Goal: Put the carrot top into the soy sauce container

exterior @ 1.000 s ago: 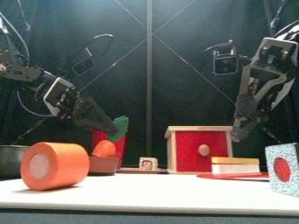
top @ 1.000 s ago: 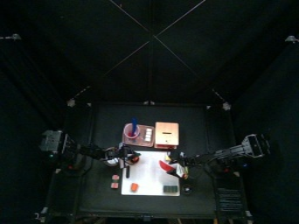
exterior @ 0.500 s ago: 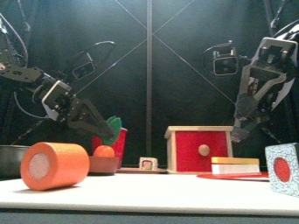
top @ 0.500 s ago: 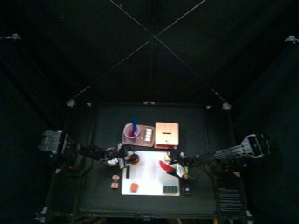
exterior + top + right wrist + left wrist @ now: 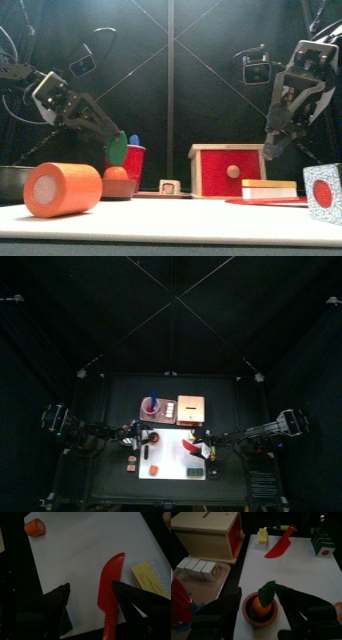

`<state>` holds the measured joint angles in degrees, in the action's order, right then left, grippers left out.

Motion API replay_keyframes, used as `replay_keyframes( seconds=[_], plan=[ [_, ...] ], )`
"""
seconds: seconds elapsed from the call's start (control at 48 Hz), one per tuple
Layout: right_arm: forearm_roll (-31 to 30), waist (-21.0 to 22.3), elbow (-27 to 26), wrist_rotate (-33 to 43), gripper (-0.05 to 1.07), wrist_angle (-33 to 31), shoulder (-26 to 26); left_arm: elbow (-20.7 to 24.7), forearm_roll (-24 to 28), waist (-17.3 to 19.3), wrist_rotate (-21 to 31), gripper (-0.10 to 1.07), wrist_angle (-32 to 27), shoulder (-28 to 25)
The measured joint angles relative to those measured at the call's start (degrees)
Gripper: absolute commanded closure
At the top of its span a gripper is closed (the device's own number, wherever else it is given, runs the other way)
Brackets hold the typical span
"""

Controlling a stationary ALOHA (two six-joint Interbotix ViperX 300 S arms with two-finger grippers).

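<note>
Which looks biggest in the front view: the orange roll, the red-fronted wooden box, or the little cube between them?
1. The orange roll looks largest, but it stands nearest the camera, so its true rank against the box is unsure.
2. The red-fronted wooden box.
3. The little cube, plainly smallest.

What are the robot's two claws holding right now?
Nothing. The left gripper is open above the carrot top, which sits in the soy sauce container. The right gripper is open above the red knife.
</note>
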<state>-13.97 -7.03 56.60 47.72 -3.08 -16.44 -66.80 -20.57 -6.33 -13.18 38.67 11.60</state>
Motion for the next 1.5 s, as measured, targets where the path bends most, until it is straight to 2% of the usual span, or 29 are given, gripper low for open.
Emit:
replay_keyframes(
  seconds=[0.208, 0.396, 0.521, 0.729, 0.917, 1.125, 1.5],
  plan=[
    [0.0, 0.0, -0.18, 0.0, 0.06, -0.09, 0.0, -0.97, 0.18, -2.02, -0.09, 0.07, -0.09, 5.36],
    [0.0, 0.0, -0.35, 0.0, 0.06, 0.0, 0.0, -0.97, 2.02, -5.45, -0.09, 0.08, -0.09, 8.7],
    [0.26, 0.0, -0.35, 0.0, 0.06, 0.0, 0.0, -0.97, 3.87, -8.44, 0.18, 0.08, -0.09, 9.23],
    [1.14, 0.0, -0.53, 0.0, 0.06, 0.88, 0.0, 0.44, 4.04, -14.24, 0.18, 0.08, -0.09, 8.7],
    [0.18, -1.23, -1.49, -0.62, 0.06, 2.2, -0.09, 0.53, 2.29, -15.56, 0.18, 0.08, 0.0, 8.61],
    [-4.83, -2.37, -1.67, -0.79, 0.06, 5.36, -1.85, 0.26, -0.09, -16.08, 0.18, 0.08, -0.53, 8.53],
    [-24.35, -1.23, -4.22, -0.88, 0.06, 6.68, -5.45, 0.26, -1.93, -16.08, 0.18, 0.09, -0.97, 8.61]
  ],
)
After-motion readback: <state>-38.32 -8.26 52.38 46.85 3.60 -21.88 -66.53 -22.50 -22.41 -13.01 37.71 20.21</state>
